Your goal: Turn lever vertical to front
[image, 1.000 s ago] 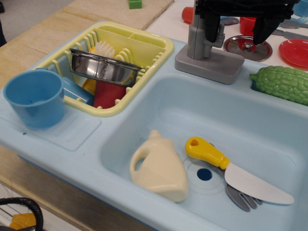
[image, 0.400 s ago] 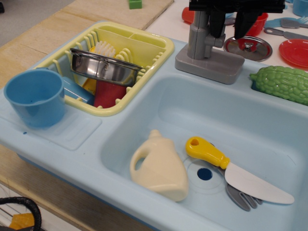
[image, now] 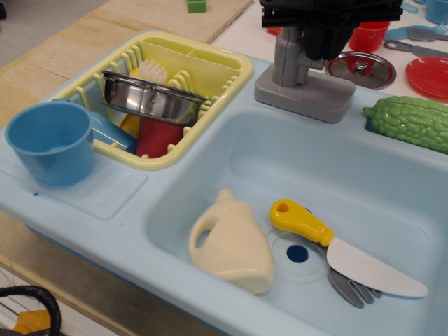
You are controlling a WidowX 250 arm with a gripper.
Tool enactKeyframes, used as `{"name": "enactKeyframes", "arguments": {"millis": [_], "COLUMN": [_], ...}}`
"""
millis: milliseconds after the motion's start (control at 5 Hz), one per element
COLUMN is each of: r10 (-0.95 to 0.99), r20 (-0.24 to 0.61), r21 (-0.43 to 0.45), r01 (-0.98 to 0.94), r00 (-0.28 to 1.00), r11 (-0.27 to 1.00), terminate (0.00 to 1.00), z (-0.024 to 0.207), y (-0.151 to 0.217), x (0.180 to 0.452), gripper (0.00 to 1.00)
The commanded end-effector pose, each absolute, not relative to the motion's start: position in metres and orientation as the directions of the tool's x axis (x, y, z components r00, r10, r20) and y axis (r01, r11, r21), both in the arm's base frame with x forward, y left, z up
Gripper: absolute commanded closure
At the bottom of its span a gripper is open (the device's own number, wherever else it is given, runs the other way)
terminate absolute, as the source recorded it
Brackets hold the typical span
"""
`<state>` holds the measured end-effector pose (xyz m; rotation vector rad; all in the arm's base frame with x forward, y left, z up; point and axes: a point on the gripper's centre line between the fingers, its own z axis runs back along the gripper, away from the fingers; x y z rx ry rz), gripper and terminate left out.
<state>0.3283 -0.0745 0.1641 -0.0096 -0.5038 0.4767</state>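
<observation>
Lever: you see it as a small matte-grey piece on the right side of the grey toy tap, mostly hidden under the black claw. The tap stands at the back rim of the pale blue sink, with an upright squarish column on a rectangular base. The claw comes down from the top edge of the frame and sits right at the top of the column. You can't tell whether its fingers are spread or closed, or whether they touch the lever.

Room around the tap: to its left, the yellow dish rack is near, holding a steel bowl, a red piece and a white brush. To the right, a green bumpy vegetable lies on the sink rim, clear of the base. Behind, on the white surface, are a metal lid just beside the base, a red cup and a red plate. In front, the basin drops away open.

In the basin, well apart from the tap: a cream bottle, a yellow-handled knife over a grey fork, next to the drain. A blue cup sits on the left drainboard.
</observation>
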Motion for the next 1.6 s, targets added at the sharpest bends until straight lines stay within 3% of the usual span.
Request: {"name": "enactKeyframes", "arguments": {"millis": [0,1000,1200,1400], "r10": [0.466,0.503,0.503,0.503], "r20": [0.422,0.307,0.307,0.307], "r21": [-0.155,-0.22,-0.22,-0.22], "r01": [-0.445,-0.454,-0.454,-0.454], "r00": [0.778,0.808,0.808,0.808], "r11": [0.882,0.863,0.863,0.863], "terminate": [0.0,0.0,0.0,1.0], "z": [0.169,0.145,0.145,0.145], "y": [-0.084,-0.083,-0.083,-0.083], "x": [0.305,0.279,0.279,0.279], "gripper": [1.0,1.0,0.0,0.0]}}
